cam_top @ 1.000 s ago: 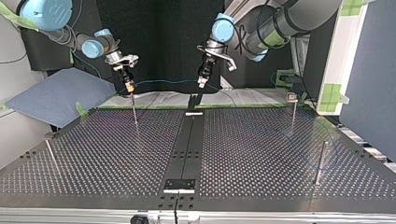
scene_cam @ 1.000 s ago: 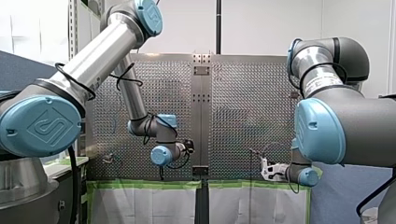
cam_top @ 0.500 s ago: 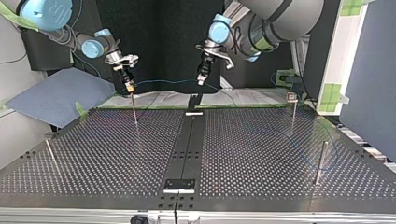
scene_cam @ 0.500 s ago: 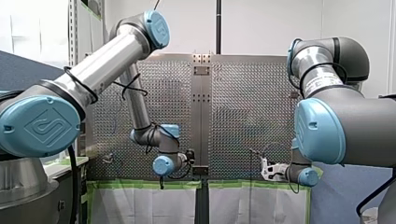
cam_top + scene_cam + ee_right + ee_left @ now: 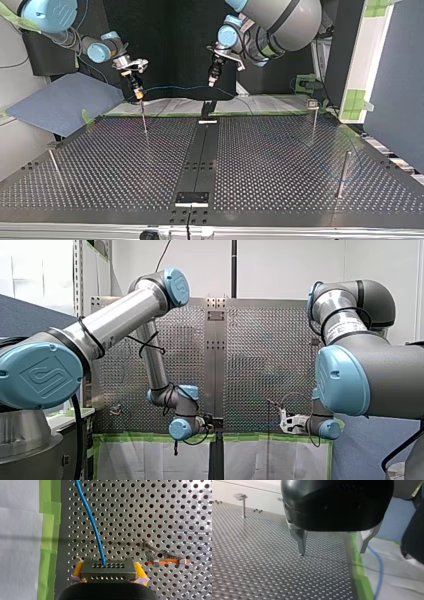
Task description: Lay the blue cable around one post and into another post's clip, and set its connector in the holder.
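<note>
We've swung left gripper [image 5: 332, 553] back over the green tape [image 5: 359, 577], open, empty; right gripper [image 5: 109, 571] just inside that tape clamps connector [image 5: 108, 566]; cable [image 5: 91, 520] looks unclipped, seating remains.

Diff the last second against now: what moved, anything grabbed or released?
In the top view my left gripper shifted up and slightly left; in the front view its wrist dropped toward the green tape. It is open and empty, and no grab or release is visible. Unchanged: my right gripper shut on the connector, with the blue cable trailing from it.
</note>
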Motion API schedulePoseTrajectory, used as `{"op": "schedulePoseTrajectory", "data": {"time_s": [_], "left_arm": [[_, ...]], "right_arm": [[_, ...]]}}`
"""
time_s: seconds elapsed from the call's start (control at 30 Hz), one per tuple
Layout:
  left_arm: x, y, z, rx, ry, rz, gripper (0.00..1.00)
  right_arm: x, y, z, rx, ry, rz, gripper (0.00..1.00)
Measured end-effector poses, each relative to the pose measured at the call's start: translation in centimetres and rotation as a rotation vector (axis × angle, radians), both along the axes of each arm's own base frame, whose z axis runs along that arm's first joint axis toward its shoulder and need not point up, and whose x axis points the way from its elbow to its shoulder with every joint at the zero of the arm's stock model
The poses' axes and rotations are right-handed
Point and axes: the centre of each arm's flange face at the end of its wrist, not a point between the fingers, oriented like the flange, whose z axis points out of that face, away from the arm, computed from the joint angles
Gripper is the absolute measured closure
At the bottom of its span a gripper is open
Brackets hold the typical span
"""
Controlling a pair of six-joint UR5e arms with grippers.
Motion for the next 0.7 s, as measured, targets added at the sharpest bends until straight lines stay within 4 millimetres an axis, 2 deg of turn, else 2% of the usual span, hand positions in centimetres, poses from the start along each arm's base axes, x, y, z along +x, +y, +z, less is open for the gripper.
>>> {"op": "schedulePoseTrajectory", "data": {"time_s": [0.2,0.3,0.47,0.7], "left_arm": [[-1.1,-0.1,-2.5,0.028,0.039,-0.005,0.02],[-1.4,-0.1,-3.2,0.034,0.046,-0.004,0.02],[-1.1,-0.9,-3.1,0.025,0.039,-0.011,0.02],[-0.4,-3.1,-2.4,0.006,0.031,-0.033,0.02]], "right_arm": [[0.0,-0.1,0.0,-0.001,0.001,-0.003,1.0],[0.0,-0.2,0.1,-0.002,0.001,-0.004,1.0],[0.1,-0.2,0.1,-0.002,0.001,-0.002,1.0],[0.3,0.0,0.1,-0.001,0.002,0.002,1.0]]}}
